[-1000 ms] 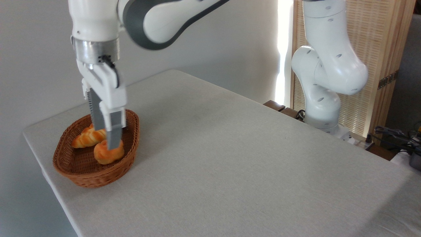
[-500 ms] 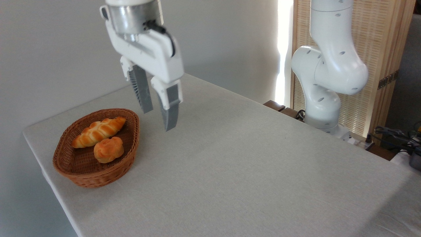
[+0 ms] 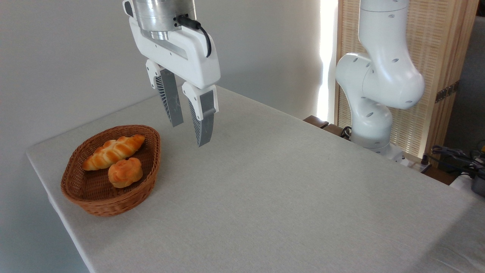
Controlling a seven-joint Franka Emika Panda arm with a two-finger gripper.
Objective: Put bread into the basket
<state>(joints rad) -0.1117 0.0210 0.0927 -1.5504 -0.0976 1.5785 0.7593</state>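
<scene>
On your counter (image 3: 288, 197) the tool (image 3: 189, 134) has lifted away, fingers spread and empty, leaving the bread (image 3: 125, 173) below-left in the basket (image 3: 94, 206), so you're done.

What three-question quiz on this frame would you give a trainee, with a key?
1. True or false: the round bun lies inside the basket.
2. What does the gripper hold? A) the round bun B) the braided loaf C) nothing
3. Fill in: the braided loaf lies in the basket, ______ the round bun as the picture shows it.

Key
1. True: it rests on the basket floor, close against the braided loaf.
2. C: the jaws stand apart and empty, above the table to the right of the basket.
3. Behind, toward the far rim.
</scene>
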